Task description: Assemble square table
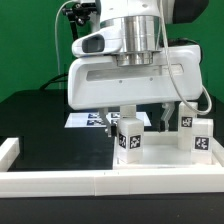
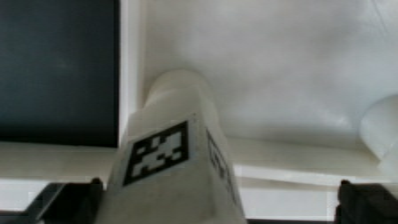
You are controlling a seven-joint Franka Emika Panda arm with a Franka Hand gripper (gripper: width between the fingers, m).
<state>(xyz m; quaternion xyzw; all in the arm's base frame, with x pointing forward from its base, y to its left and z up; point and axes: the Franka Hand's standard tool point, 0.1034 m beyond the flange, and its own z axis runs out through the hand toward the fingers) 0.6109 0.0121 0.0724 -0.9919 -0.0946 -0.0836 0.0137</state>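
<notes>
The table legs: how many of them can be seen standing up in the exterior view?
3. One leg stands below the open gripper, near the middle. Two more legs stand toward the exterior view's right. More legs may be hidden behind the arm.

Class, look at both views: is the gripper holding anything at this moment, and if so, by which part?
Nothing is held. The gripper stands open, its fingers either side of a tagged white leg without closing on it.

Behind my work I see a plain green wall [image 1: 25, 45], evenly lit with no hard shadows. My bench [image 1: 40, 120] is covered in flat black. A long white rail [image 1: 60, 181] runs along its near edge, turning a corner at the exterior view's left.
</notes>
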